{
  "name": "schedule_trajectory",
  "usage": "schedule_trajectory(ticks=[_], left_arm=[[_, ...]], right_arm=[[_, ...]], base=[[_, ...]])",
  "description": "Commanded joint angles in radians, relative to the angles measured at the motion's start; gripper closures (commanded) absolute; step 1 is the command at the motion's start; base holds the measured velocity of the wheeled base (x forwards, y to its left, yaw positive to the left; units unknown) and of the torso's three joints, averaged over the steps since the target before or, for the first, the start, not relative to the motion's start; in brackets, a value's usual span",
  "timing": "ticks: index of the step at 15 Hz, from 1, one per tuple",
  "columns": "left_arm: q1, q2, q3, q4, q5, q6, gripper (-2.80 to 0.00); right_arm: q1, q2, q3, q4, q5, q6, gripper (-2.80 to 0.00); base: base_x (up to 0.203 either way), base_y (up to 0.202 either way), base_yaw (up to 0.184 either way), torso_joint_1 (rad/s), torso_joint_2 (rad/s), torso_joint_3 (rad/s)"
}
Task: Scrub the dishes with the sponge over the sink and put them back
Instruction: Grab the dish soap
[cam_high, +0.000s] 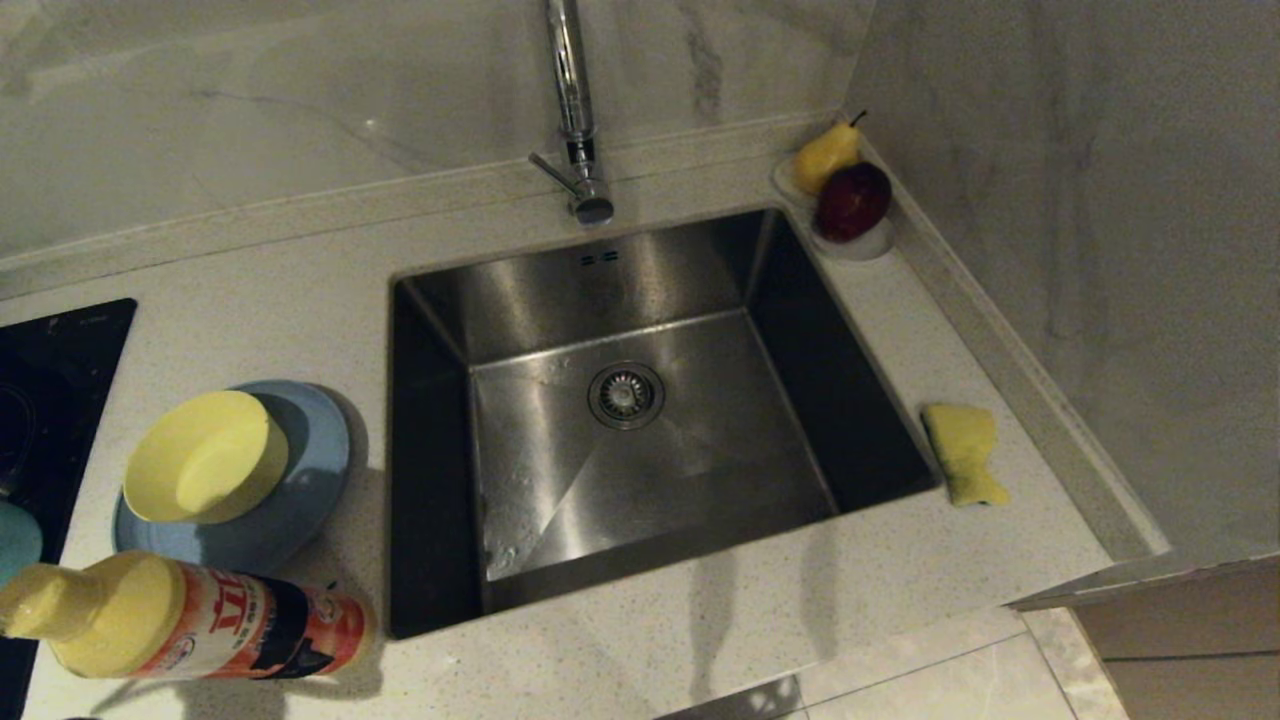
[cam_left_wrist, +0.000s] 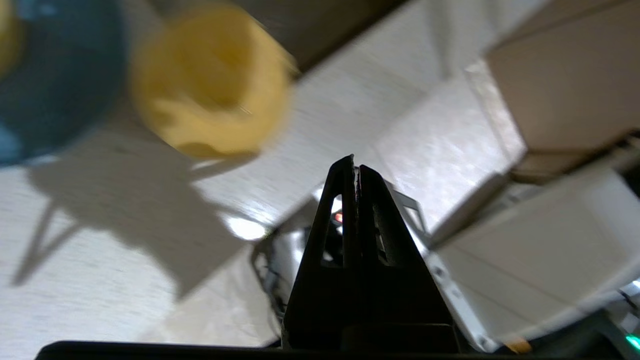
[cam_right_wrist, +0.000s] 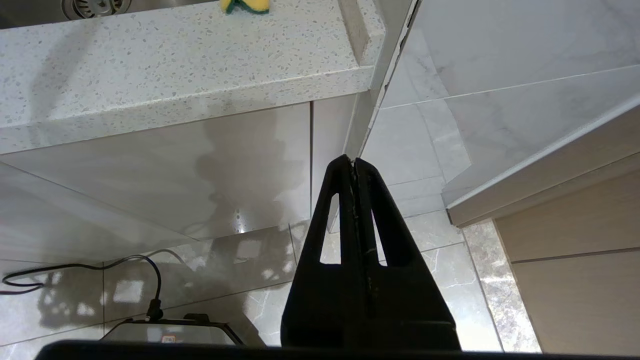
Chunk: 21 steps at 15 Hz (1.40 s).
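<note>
At nine o'clock of the sink (cam_high: 640, 400), the yellow bowl (cam_high: 205, 457) is sitting on the blue plate (cam_high: 300, 490) on the bench (cam_high: 700, 620); your left claw (cam_left_wrist: 354, 162), clenched and empty, is hanging near it, so be opening it before you reach the rim. The sponge (cam_high: 963, 452) is lying at three o'clock, while your right claw (cam_right_wrist: 353, 163) is idling clenched in front of the bench edge.

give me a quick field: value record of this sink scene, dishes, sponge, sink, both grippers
yellow bowl: tilted on the blue plate
blue plate: on the counter left of the sink
teal bowl: only an edge shows at far left
sponge: on the counter right of the sink, untouched
sink: no dishes inside
left gripper: shut, holding nothing, above the counter edge near the detergent bottle
right gripper: shut, holding nothing, in front of the counter
</note>
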Motion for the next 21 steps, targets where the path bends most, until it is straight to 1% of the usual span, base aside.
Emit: schedule_trajectory(ticks=[1,2,4,7,8,9,11,13,14,17,18,19,21], left_arm=[[-0.010,-0.071,-0.005,0.038,-0.032,-0.004,0.00],[-0.015,-0.086,-0.026,0.050,-0.036,-0.015,0.00],[-0.017,-0.084,-0.065,0.047,-0.017,-0.067,0.00],[-0.017,-0.077,-0.150,0.030,0.107,-0.192,0.00],[-0.017,-0.077,-0.160,0.019,0.146,-0.234,0.00],[-0.017,-0.078,-0.161,0.010,0.187,-0.262,0.00],[-0.017,-0.085,-0.161,0.003,0.209,-0.271,0.00],[-0.017,-0.099,-0.151,-0.043,0.211,-0.272,0.00],[-0.017,-0.102,-0.142,-0.076,0.216,-0.290,0.00],[-0.025,-0.101,-0.152,-0.130,0.224,-0.382,0.00],[-0.023,-0.097,-0.155,-0.128,0.243,-0.390,0.00],[-0.026,-0.100,-0.154,-0.126,0.262,-0.390,-2.80],[-0.050,-0.107,-0.154,-0.129,0.265,-0.388,-2.80]], right_arm=[[0.000,-0.001,0.000,0.000,0.000,0.000,0.00],[0.000,-0.001,0.000,0.000,0.000,0.000,0.00],[0.000,-0.001,0.000,0.000,0.000,0.000,0.00],[0.000,-0.001,0.000,0.000,0.000,0.000,0.00],[0.000,-0.001,0.000,0.000,0.000,0.000,0.00],[0.000,-0.001,0.000,0.000,0.000,0.000,0.00],[0.000,-0.001,0.000,0.000,0.000,0.000,0.00],[0.000,-0.001,0.000,0.000,0.000,0.000,0.00],[0.000,-0.001,0.000,0.000,0.000,0.000,0.00],[0.000,-0.001,0.000,0.000,0.000,0.000,0.00],[0.000,-0.001,0.000,0.000,0.000,0.000,0.00],[0.000,-0.001,0.000,0.000,0.000,0.000,0.00],[0.000,-0.001,0.000,0.000,0.000,0.000,0.00]], base=[[0.000,0.000,0.000,0.000,0.00,0.000],[0.000,0.000,0.000,0.000,0.00,0.000],[0.000,0.000,0.000,0.000,0.00,0.000],[0.000,0.000,0.000,0.000,0.00,0.000],[0.000,0.000,0.000,0.000,0.00,0.000],[0.000,0.000,0.000,0.000,0.00,0.000],[0.000,0.000,0.000,0.000,0.00,0.000],[0.000,0.000,0.000,0.000,0.00,0.000],[0.000,0.000,0.000,0.000,0.00,0.000],[0.000,0.000,0.000,0.000,0.00,0.000],[0.000,0.000,0.000,0.000,0.00,0.000],[0.000,0.000,0.000,0.000,0.00,0.000],[0.000,0.000,0.000,0.000,0.00,0.000]])
